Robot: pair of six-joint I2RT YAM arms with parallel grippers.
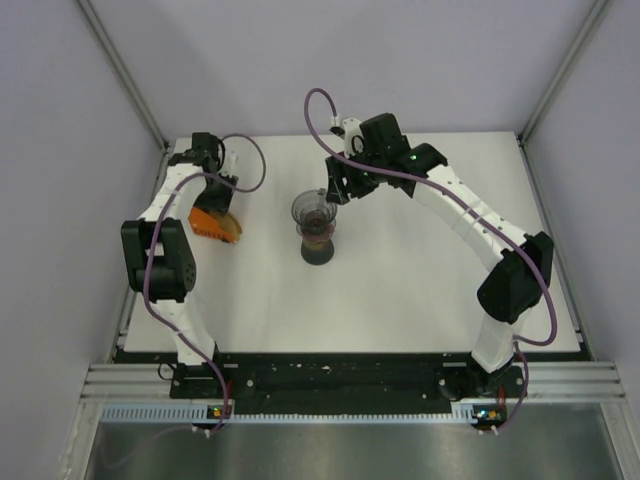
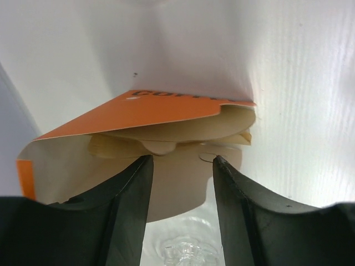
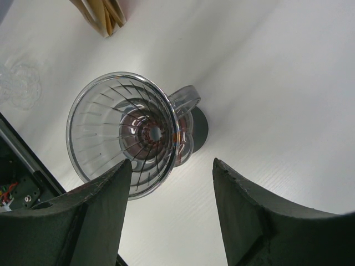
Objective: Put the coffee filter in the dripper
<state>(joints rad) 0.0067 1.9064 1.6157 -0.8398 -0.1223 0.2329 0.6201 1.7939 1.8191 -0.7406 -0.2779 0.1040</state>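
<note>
The coffee filter (image 2: pixel 176 188) is lying in the open mouth of an orange box (image 2: pixel 145 111). More tan filters are sitting stacked inside the box with it. Its round edge is sticking out toward the left gripper (image 2: pixel 182 163). The box is lying on its side on the white desk (image 1: pixel 420 290), at the far left.

The left gripper is pointing right at the box mouth. Its two black fingers are standing partly apart, not wide and not closed. The filter's round edge is showing in the gap between them. In the left wrist view, the pictures are not showing clearly if the fingers are touching the paper. They are not pinching it.

The dripper (image 3: pixel 122 133) is sitting near the middle of the desk, well apart from the box. It is a clear cone with ribs running down its inside. It is standing upright on a dark stand (image 3: pixel 198 130), and nothing is lying inside it.

The right gripper (image 3: pixel 172 166) is hanging just beside the dripper, on its far right side. Its fingers are partly open and are holding nothing. In the right wrist view, the dripper's rim is showing just past the tips. The fingers are not touching the dripper.
</note>
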